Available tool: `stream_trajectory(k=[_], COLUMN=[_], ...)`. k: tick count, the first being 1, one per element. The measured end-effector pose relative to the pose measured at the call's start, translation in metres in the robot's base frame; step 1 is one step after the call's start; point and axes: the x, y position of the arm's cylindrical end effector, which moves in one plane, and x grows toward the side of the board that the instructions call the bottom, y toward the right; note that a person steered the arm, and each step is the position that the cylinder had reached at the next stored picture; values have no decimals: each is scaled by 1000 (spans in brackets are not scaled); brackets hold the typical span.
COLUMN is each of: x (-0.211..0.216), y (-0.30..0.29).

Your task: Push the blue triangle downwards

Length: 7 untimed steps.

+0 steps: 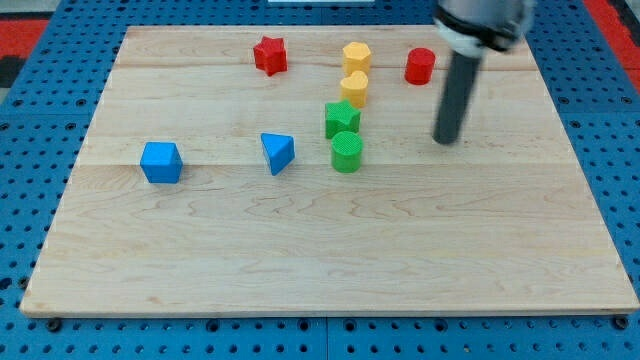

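Observation:
The blue triangle point(277, 153) lies on the wooden board point(330, 260), left of the middle. My tip point(447, 139) rests on the board well to the view's right of the triangle, past the green blocks. It touches no block. The rod rises to the view's top right.
A blue cube point(161, 162) sits at the left. A green star point(342, 119) and green cylinder point(347, 153) stand right of the triangle. Above them are two yellow blocks point(356, 57) point(354, 88), a red star point(270, 55) and a red cylinder point(420, 65).

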Motion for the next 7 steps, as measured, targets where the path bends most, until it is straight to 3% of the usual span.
stream_trajectory(k=[1, 2, 3, 6, 7], x=[101, 116, 83, -35, -56], y=[-37, -174, -235, -314, -269])
